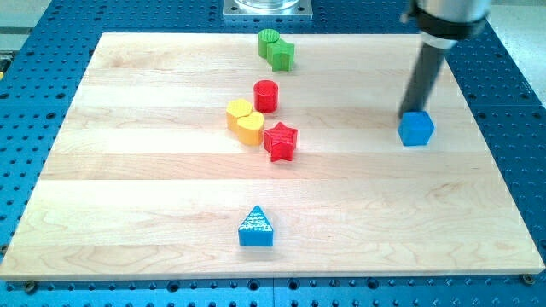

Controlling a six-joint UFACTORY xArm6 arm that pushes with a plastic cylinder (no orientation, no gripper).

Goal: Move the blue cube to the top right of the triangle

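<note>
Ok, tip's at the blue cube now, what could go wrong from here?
1. My tip sits at the upper-left edge of the blue cube; an off-centre push may spin it or let it slip aside.
2. The cube lies near the board's right edge, far from the blue triangle; drifting rightward could push it off.

The rod's upper housing [448, 17] is running off the view's top edge. My tip [410, 113] is sitting right at the blue cube [416, 129]; actual contact is not resolving. The two green blocks [276, 49] are overlapping, a cylinder and a star. The metal base [267, 8] is being cropped at the view's top. The surface [128, 213] is hiding the perforated bench beneath.
</note>
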